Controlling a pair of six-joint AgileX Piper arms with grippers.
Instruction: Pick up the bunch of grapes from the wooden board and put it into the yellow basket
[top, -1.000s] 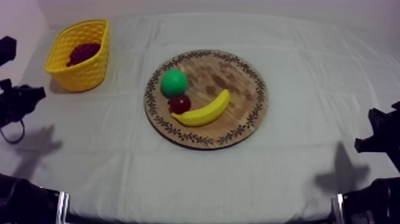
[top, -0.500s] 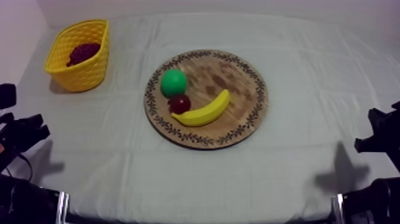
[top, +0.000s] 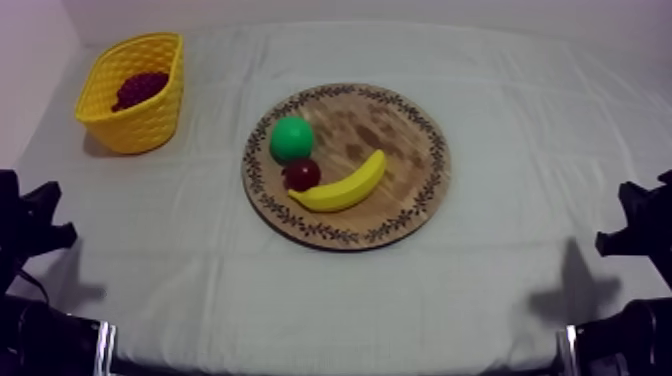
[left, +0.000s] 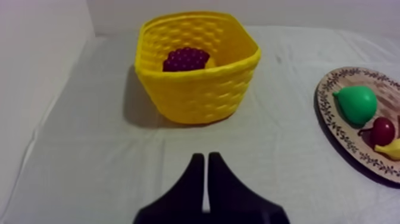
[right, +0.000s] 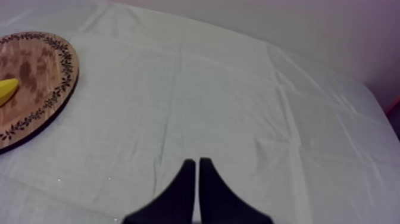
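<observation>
The purple bunch of grapes (top: 140, 88) lies inside the yellow basket (top: 150, 125) at the far left of the table. From the left wrist the grapes (left: 186, 59) show over the basket's rim (left: 199, 89). My left gripper (left: 205, 158) is shut on nothing and hangs over bare cloth short of the basket; from above it (top: 55, 228) sits at the left edge. My right gripper (right: 194, 162) is shut and empty over cloth beside the wooden board (right: 36, 83), low at the right edge (top: 612, 238).
The round wooden board (top: 400, 130) lies mid-table with a green pear (top: 291, 139), a small red fruit (top: 301, 174) and a banana (top: 345, 185) on it. Its left part (left: 351, 140) shows beside the basket. Open cloth lies between basket and board.
My left arm has drawn back from beside the basket toward the table's near left edge. The right arm, the fruit and the basket have stayed put.
</observation>
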